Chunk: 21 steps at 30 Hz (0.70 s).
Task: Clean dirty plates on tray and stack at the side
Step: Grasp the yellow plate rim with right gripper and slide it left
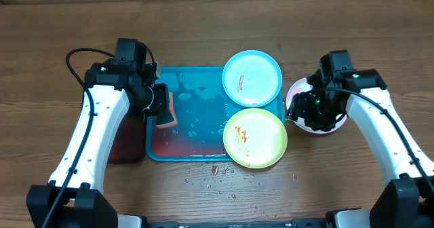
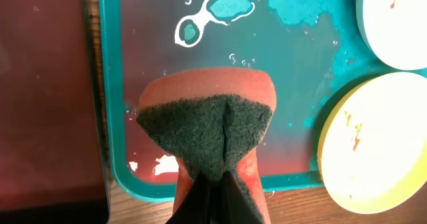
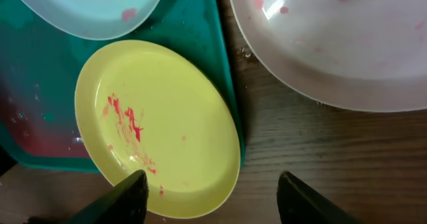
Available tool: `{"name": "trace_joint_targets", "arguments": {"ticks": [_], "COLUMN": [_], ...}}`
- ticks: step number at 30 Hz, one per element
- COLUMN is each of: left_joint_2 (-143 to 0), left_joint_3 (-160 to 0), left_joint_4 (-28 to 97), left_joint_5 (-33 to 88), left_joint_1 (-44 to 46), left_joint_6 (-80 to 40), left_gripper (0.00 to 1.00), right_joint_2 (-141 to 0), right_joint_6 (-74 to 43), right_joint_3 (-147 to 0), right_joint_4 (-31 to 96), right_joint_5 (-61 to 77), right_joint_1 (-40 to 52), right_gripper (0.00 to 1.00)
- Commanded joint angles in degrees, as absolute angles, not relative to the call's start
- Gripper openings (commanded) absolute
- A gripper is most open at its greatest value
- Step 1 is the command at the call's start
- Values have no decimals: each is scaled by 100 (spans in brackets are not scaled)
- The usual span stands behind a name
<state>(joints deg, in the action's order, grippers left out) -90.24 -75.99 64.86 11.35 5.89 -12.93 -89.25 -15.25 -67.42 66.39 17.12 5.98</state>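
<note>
1. Your left claw (image 2: pixel 213 184) pinches the sponge (image 2: pixel 207 127) above the wet tray (image 2: pixel 300 84); a weak pinch may drop it
2. Your right claw (image 3: pixel 217 192) stands wide; the yellow plate (image 3: pixel 167 124) overhangs the tray edge, a push could tip it

1. The overhead view looks straight down from high above the desk (image 1: pixel 217 17) and takes in the whole tray (image 1: pixel 196 99).
2. The left wrist view looks down from close over the tray's front left corner.
3. The right wrist view looks down from close over the tray's right rim.
4. All three views share the yellow-green plate (image 1: pixel 255 138).
</note>
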Motion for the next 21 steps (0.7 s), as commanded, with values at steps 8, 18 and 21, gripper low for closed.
{"name": "trace_joint_targets", "arguments": {"ticks": [8,18,21], "left_joint_2": [-9035,-9035,-9035], "left_joint_3": [-7605,-7605,-7605], "left_joint_4": [6445,6453,6453], "left_joint_5": [1160,1160,1162], "left_joint_1": [565,569,569], "left_joint_6": [-1238,-1238,-1238], "left_gripper": [4,4,4], "right_joint_2": [-8875,-8875,-8875], "right_joint_6": [-1494,-1494,-1496], "right_joint_3": [-5909,-5022,-4864], "right_joint_4": [6062,5074,4899], "right_joint_5": [1417,1540,1553], "right_joint_1": [746,746,746], "right_gripper": [55,47,41]}}
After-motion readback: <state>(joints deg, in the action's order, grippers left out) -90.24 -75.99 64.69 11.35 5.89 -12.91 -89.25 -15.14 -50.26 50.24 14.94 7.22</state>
